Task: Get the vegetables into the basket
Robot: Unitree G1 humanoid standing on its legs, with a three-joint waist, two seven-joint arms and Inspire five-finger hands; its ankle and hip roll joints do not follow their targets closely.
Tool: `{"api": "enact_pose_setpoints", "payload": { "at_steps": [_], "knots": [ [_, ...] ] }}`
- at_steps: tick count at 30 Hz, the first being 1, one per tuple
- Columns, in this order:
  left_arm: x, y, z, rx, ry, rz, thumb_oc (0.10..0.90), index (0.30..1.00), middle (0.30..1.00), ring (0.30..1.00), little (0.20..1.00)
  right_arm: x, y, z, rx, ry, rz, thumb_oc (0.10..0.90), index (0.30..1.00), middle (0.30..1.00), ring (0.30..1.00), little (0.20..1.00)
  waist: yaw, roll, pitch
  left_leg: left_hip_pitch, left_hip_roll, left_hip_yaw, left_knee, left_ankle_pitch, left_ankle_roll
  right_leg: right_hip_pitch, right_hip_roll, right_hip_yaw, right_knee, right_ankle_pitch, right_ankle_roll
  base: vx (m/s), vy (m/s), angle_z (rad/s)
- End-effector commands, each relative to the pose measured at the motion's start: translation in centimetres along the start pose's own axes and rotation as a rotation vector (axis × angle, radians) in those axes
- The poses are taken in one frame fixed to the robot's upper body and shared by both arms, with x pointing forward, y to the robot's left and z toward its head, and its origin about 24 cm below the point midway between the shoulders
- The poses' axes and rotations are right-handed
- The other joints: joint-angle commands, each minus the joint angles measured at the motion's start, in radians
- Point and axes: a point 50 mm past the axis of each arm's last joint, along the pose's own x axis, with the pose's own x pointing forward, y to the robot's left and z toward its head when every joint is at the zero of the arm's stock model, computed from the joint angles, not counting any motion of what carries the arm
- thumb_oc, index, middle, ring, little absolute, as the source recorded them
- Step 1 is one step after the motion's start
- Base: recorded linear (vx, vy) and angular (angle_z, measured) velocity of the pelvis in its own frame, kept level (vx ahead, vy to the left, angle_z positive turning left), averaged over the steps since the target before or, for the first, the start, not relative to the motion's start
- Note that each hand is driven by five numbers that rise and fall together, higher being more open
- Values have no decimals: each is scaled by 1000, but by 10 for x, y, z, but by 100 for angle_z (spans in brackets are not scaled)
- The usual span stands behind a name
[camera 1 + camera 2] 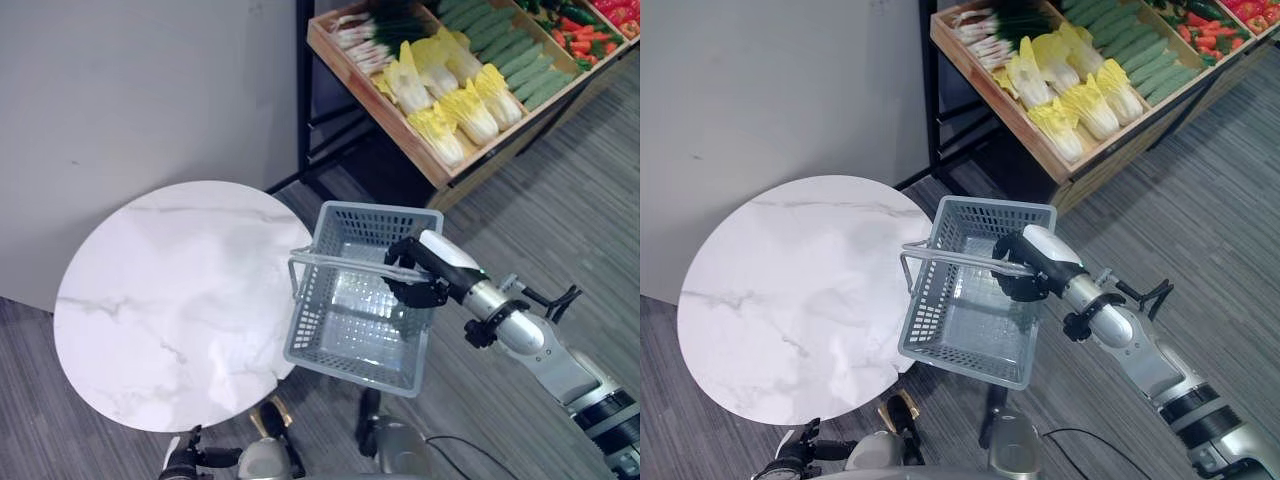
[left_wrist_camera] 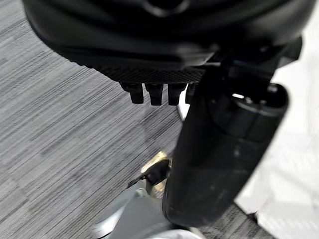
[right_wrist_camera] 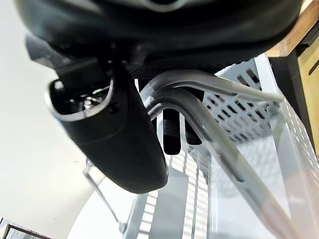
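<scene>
One right hand (image 1: 425, 268) curled round handles (image 1: 340, 262) of grey slatted plastic basket (image 1: 365, 300); beside round marble table (image 1: 170, 300).

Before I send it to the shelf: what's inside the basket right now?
Nothing visible: the basket shows a bare mesh floor. The right hand, curled round its handles, covers a small patch by one wall. The vegetables lie in the wooden crate.

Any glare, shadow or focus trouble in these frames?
Left eye view: glare on the basket floor; the marble table is bright but its veins read. Right wrist view: the right hand and basket handle are close and soft, background blown white. Left wrist view: the left hand is dark and blurred, carpet sharper.
</scene>
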Motion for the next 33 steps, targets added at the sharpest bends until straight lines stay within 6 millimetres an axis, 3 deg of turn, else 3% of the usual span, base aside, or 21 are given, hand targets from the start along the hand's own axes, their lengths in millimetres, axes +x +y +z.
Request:
{"api": "enact_pose_setpoints", "payload": {
  "at_steps": [1,7,17,21,22,24,26,29,30,31,33],
  "knots": [
    [-2,2,-12,32,37,-6,900,1000,1000,1000,1000,20,-55,74,-36,-401,-229,400,300,300,300,300,-9,-18,-67,14,-53,-63,18,-38,-14,54,-48,68,-52,9,62,-14,-80,-22],
    [-3,-3,-16,27,58,-14,900,1000,1000,1000,1000,16,-57,74,-38,-400,-236,400,300,300,300,300,-18,-13,-80,23,-31,-37,42,-19,-41,111,-4,33,-162,-34,40,2,-140,-28],
    [-5,-27,-14,55,54,-89,900,1000,1000,1000,1000,-4,-66,62,-109,-338,-243,400,300,300,300,300,-70,58,-63,9,50,-65,54,77,-110,132,75,35,-176,-107,-23,-42,-186,1],
    [-3,-29,-5,55,23,-92,900,1000,1000,1000,1000,-14,-72,59,-149,-319,-262,400,300,300,300,300,-83,58,-49,-27,102,-109,174,82,-145,169,115,50,-207,-121,-60,-22,-227,-1],
    [-3,-30,-3,48,14,-90,900,1000,1000,1000,1000,-14,-72,59,-150,-319,-268,400,300,300,300,300,-79,55,-45,-33,97,-159,197,85,-144,171,122,63,-212,-120,-67,-6,-157,-3],
    [-3,-33,1,30,-2,-85,900,1000,1000,1000,1000,-13,-73,61,-147,-329,-272,400,300,300,300,300,-65,51,-38,-50,46,-291,199,72,-130,163,123,91,-209,-120,-69,7,-76,-20],
    [-4,-32,-4,6,7,-77,900,1000,1000,1000,1000,-8,-71,65,-142,-352,-251,400,300,300,300,300,-40,42,-41,-61,-33,-442,164,7,-102,149,129,153,-210,-114,-66,54,-63,-77],
    [-5,-28,-11,-29,26,-54,900,1000,1000,1000,1000,0,-69,69,-129,-377,-218,400,300,300,300,300,-17,38,-45,-68,-105,-587,135,-20,-80,120,148,250,-211,-92,-60,36,-9,-148],
    [-5,-27,-12,-36,25,-50,900,1000,1000,1000,1000,2,-69,71,-129,-386,-209,400,300,300,300,300,-13,35,-47,-79,-124,-621,135,-22,-74,108,152,274,-211,-84,-60,51,147,-231],
    [-5,-24,-13,-33,36,-48,900,1000,1000,1000,1000,2,-68,67,-118,-367,-205,400,300,300,300,300,-33,42,-54,-48,-122,-582,86,-25,-51,93,159,320,-206,-76,-54,34,207,-190],
    [-5,-25,-13,-25,36,-51,900,1000,1000,1000,1000,1,-68,65,-115,-359,-209,400,300,300,300,300,-37,42,-53,-37,-126,-576,69,-26,-42,87,157,338,-205,-72,-49,23,186,-42]
  ]
}}
